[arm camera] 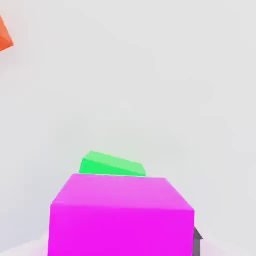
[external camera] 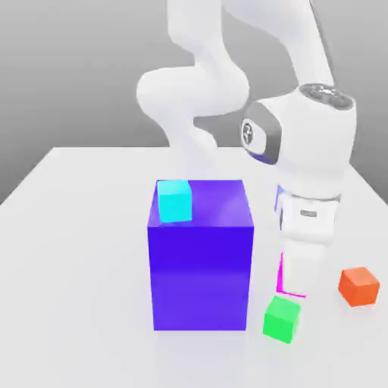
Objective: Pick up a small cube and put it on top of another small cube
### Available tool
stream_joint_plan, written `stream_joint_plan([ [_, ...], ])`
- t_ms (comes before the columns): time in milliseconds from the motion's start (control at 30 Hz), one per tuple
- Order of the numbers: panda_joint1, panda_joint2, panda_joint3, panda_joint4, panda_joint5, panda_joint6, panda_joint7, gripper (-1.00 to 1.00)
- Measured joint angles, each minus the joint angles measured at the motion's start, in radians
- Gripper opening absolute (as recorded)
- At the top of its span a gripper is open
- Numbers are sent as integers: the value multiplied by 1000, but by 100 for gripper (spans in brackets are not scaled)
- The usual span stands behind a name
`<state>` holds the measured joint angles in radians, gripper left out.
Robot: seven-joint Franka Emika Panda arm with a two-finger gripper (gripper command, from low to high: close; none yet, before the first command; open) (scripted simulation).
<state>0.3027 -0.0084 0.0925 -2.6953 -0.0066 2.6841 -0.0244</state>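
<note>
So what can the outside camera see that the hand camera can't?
The exterior view alone has the big blue block, the little turquoise cube sitting on top of it, and the white robot arm. The hand view alone gives the pink cube's whole top and front face, close up. Both share the pink cube, the green cube, the orange cube and the white table.

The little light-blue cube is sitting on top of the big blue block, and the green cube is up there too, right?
Not quite. The light-blue cube is on the big blue block, but the green cube sits on the table beside the block, as the exterior view shows.
</note>
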Motion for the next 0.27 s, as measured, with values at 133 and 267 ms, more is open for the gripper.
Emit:
stream_joint_plan([
  [133,1,123,-10,-1,-22,125,36,-100],
  [267,3,155,-14,0,-32,155,44,100],
])
